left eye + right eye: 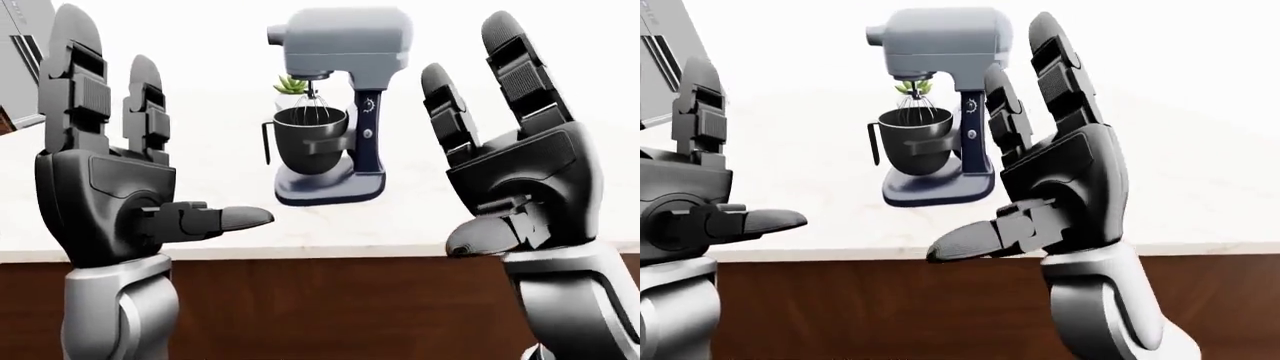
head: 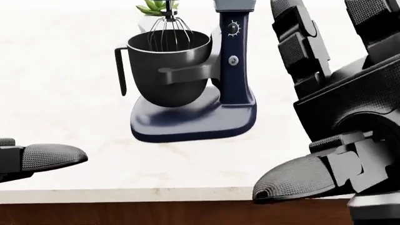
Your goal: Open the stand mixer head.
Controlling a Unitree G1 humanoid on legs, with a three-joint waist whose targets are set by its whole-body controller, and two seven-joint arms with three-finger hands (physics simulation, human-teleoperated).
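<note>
Both hands were raised, fingers spread wide and empty; the stand mixer head (image 1: 345,41) lay farther off between them, nearer the right hand (image 1: 520,172) than the left hand (image 1: 105,187).

Stand mixer (image 1: 335,105): satin grey metal-look head, glossy navy column and base. Bowl (image 2: 167,65) under head: dark brushed metal; wire whisk (image 2: 169,28) shiny. Countertop (image 2: 62,103) beneath mixer: pale polished stone; below it, dark glossy wood front (image 1: 890,307). Hands: matt black plastic, ribbed fingertip pads (image 2: 294,180).

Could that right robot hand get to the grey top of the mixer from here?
Probably yes: the right robot hand is open and empty, and nothing stands between it and the grey stand mixer head.
</note>
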